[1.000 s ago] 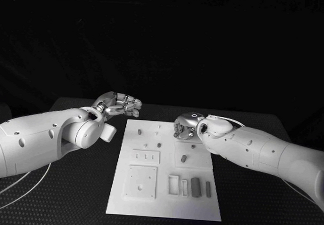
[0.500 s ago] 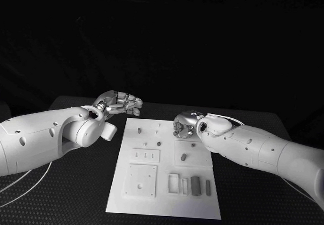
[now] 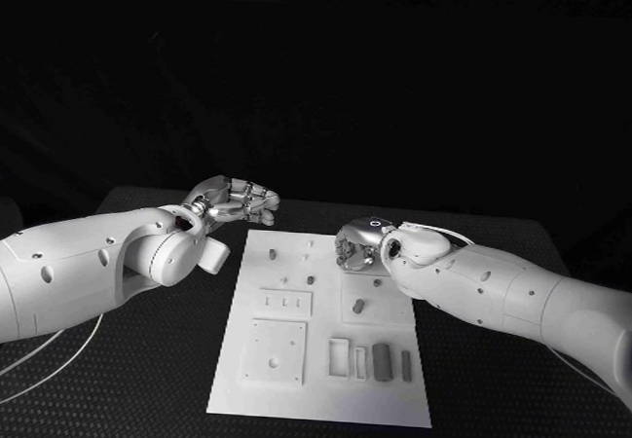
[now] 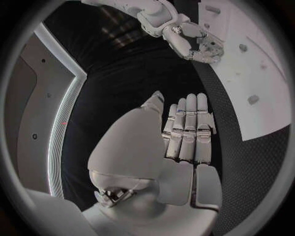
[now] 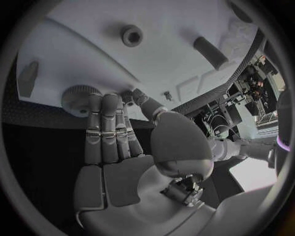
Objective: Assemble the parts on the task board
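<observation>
In the head view, the white task board (image 3: 326, 327) lies flat in the middle of the black bench (image 3: 140, 387), its long side running away from the robot. Small grey parts stand on its far half, among them a short peg (image 3: 310, 277) near the board's middle line and another (image 3: 359, 305) on a raised square plate. At the near end a dark grey block (image 3: 382, 362) sits in a row of slots beside a square plate with holes (image 3: 275, 354). The left robot hand (image 3: 237, 202) hangs above the bench just off the board's far left corner, fingers curled loosely, holding nothing. The right robot hand (image 3: 359, 244) is low over the far right part of the board, its fingers pointing down towards the surface.

In the left wrist view, the left robot hand (image 4: 184, 132) has its fingers straight and side by side, the palm bare, above the black bench next to the board's edge (image 4: 258, 98). The right robot hand (image 4: 199, 46) shows farther off, at the board.

In the right wrist view, the right robot hand (image 5: 113, 132) has straight fingers reaching to a round knurled part (image 5: 76, 98) on the board; the fingertips (image 5: 94, 101) overlap its rim, and I cannot tell whether they touch it. Nothing is gripped in the hand. A ring-shaped part (image 5: 132, 35) and a dark cylinder (image 5: 211, 52) lie farther along the board.
</observation>
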`<act>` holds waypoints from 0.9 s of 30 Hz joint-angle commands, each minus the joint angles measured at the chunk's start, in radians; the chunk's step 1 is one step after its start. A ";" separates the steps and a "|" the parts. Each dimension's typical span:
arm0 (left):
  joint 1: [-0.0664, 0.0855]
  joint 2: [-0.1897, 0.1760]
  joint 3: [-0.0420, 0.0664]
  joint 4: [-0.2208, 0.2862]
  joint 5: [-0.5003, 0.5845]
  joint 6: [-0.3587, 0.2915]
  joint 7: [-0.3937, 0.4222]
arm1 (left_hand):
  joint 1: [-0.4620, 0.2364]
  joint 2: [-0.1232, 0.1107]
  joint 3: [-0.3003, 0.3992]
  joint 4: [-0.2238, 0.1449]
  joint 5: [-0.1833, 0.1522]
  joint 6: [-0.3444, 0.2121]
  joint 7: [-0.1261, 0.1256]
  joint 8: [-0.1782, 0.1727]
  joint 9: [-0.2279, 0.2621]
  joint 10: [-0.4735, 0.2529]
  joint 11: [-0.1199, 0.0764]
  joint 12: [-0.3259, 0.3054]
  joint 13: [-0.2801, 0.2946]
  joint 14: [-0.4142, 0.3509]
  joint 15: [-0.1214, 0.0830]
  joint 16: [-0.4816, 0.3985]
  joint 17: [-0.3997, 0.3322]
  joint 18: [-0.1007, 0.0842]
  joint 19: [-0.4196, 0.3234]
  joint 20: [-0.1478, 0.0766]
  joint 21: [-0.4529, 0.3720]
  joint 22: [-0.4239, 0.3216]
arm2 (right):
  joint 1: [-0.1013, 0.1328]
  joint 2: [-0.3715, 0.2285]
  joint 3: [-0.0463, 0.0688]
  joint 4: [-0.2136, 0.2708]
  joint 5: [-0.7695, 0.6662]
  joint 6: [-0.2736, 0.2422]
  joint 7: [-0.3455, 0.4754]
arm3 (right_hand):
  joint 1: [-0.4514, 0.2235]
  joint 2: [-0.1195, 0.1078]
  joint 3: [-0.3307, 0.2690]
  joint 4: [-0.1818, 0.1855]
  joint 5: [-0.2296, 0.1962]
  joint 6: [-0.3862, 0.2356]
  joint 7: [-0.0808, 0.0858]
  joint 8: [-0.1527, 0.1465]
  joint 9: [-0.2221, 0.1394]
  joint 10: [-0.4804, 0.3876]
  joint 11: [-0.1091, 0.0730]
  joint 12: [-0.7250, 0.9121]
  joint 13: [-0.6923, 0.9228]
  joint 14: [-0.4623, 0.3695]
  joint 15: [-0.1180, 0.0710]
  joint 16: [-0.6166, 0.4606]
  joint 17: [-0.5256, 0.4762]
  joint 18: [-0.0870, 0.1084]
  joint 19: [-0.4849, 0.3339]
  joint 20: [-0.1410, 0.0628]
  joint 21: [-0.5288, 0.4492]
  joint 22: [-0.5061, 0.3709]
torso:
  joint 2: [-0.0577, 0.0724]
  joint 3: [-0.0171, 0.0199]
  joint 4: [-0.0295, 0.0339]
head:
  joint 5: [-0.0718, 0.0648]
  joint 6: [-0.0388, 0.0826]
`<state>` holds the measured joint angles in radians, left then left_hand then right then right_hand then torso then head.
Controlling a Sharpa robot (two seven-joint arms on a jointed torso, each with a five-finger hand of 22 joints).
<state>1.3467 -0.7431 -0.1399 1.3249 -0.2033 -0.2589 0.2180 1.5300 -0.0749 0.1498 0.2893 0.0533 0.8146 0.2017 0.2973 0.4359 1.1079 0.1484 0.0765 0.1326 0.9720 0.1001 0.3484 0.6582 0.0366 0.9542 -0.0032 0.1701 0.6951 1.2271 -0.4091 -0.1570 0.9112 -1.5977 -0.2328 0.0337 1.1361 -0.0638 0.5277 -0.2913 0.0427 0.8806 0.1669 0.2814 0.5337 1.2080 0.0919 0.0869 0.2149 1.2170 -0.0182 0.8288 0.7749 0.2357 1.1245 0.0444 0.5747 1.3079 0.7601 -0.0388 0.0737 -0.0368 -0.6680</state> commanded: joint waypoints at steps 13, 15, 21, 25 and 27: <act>0.002 0.005 0.001 -0.002 0.002 0.016 0.007 | -0.008 0.000 0.008 0.000 0.006 -0.008 -0.002 -0.007 -0.001 0.001 0.004 -0.005 -0.001 0.001 0.002 -0.008 0.002 0.005 0.000 0.004 -0.005 0.002 | -0.008 0.003 -0.004 0.004 -0.006 0.033 0.024 | 0.018 0.033 0.100 0.001 0.005 0.078 -0.030 0.036 0.003 0.077 -0.024 0.019 0.009 0.033 -0.024 0.020 0.016 0.026 0.020 -0.015 0.041 0.024 | 0.003 -0.0012 0.0006 | -0.001 0.002; 0.002 0.005 0.001 -0.001 0.002 0.016 0.007 | -0.008 0.000 0.009 0.000 0.006 -0.008 -0.002 -0.007 -0.001 0.001 0.004 -0.005 -0.001 0.001 0.002 -0.008 0.002 0.005 0.000 0.004 -0.005 0.002 | -0.008 0.003 -0.004 0.006 -0.007 0.024 0.025 | 0.015 0.032 0.105 0.000 0.005 0.085 -0.033 0.039 0.004 0.084 -0.027 0.020 0.011 0.037 -0.027 0.024 0.020 0.026 0.023 -0.018 0.049 0.025 | 0.003 -0.0017 0.0013 | -0.002 0.003; 0.002 0.003 0.001 -0.002 0.002 0.015 0.006 | -0.008 -0.001 0.009 0.000 0.006 -0.009 -0.002 -0.008 -0.001 0.001 0.004 -0.006 -0.001 0.001 0.002 -0.009 0.003 0.005 0.000 0.005 -0.005 0.002 | -0.008 0.000 -0.004 0.006 -0.011 -0.013 0.004 | 0.009 0.026 0.112 0.000 0.005 0.099 -0.039 0.046 0.008 0.104 -0.036 0.024 0.018 0.047 -0.036 0.044 0.035 0.026 0.033 -0.027 0.073 0.025 | 0.003 -0.0022 -0.0009 | -0.001 0.004; 0.002 0.003 0.001 -0.001 0.002 0.014 0.006 | -0.008 -0.001 0.009 0.000 0.006 -0.009 -0.002 -0.008 -0.002 0.001 0.004 -0.006 -0.001 0.001 0.002 -0.009 0.003 0.005 0.000 0.005 -0.005 0.002 | -0.008 -0.003 -0.004 0.009 0.007 -0.044 -0.005 | 0.004 0.023 0.113 0.000 0.005 0.105 -0.042 0.050 0.011 0.113 -0.039 0.025 0.022 0.050 -0.039 0.058 0.046 0.026 0.035 -0.031 0.087 0.026 | 0.003 -0.0026 -0.0008 | -0.001 0.007; 0.002 0.003 0.001 -0.002 0.002 0.014 0.006 | -0.008 -0.001 0.010 0.000 0.006 -0.009 -0.002 -0.008 -0.002 0.001 0.004 -0.006 -0.001 0.001 0.002 -0.009 0.003 0.005 0.000 0.005 -0.005 0.002 | -0.008 -0.005 -0.004 0.012 0.007 -0.063 -0.010 | -0.001 0.022 0.113 0.000 0.005 0.109 -0.044 0.051 0.012 0.120 -0.041 0.026 0.026 0.050 -0.040 0.071 0.055 0.026 0.034 -0.032 0.099 0.027 | 0.003 -0.0027 -0.0003 | -0.001 0.012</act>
<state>1.3467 -0.7414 -0.1399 1.3222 -0.2032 -0.2582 0.2172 1.5301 -0.0749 0.1552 0.2894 0.0532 0.8119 0.1990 0.2934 0.4351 1.1079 0.1484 0.0765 0.1327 0.9720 0.1001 0.3445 0.6600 0.0362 0.9542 -0.0032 0.1702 0.6960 1.2222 -0.4120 -0.1589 0.9222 -1.5956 -0.2640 0.0408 1.1445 -0.0453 0.6340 -0.2929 0.0446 0.9768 0.1284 0.3304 0.5371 1.3227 0.0536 0.1083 0.2404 1.2637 -0.0569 0.8966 0.8277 0.2306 1.1524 0.0137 0.6704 1.3081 0.7631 -0.0413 0.0733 -0.0379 -0.6607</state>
